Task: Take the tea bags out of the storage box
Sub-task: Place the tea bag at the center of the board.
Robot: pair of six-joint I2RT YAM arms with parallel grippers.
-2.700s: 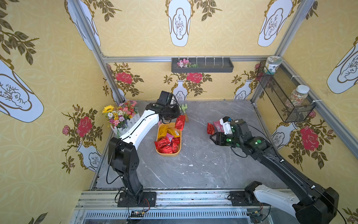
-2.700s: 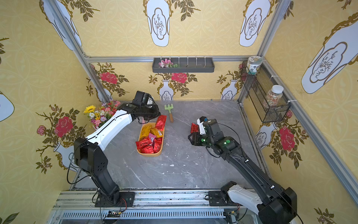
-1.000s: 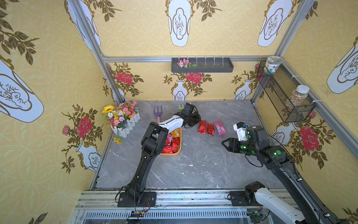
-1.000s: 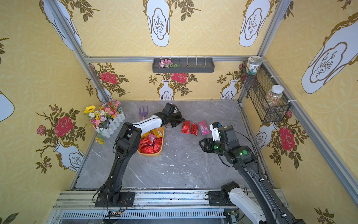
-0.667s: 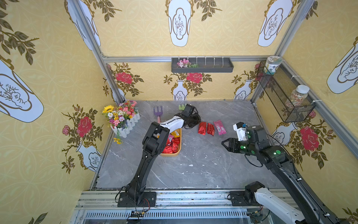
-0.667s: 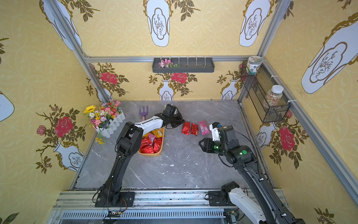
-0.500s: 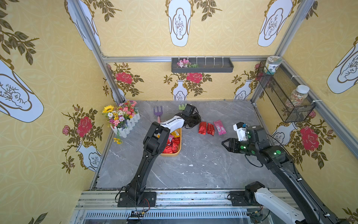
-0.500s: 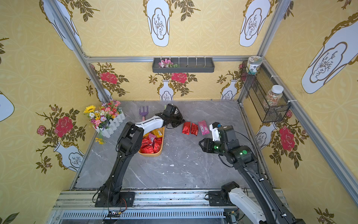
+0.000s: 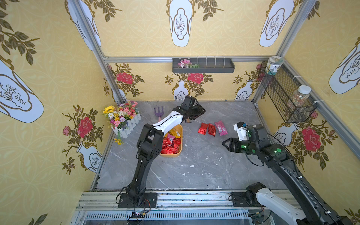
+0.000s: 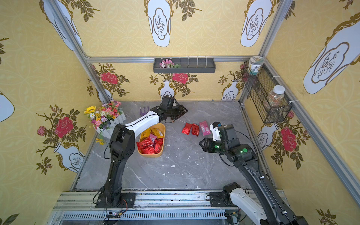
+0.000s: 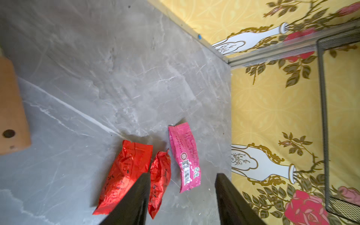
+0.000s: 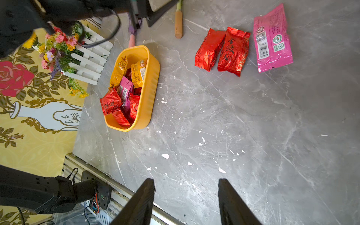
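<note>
Tea bags (image 10: 150,143) mostly in the storage box (image 10: 151,155); three sachets (image 10: 191,129) out on the table (image 10: 185,159). Left end effector (image 11: 182,176) and right end effector (image 12: 186,181) both spread, empty. Advice: enter from above, pinch one top sachet by its crimped edge, lift straight, clear the rim.

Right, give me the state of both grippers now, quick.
Left gripper: open, holding nothing.
Right gripper: open, holding nothing.
</note>
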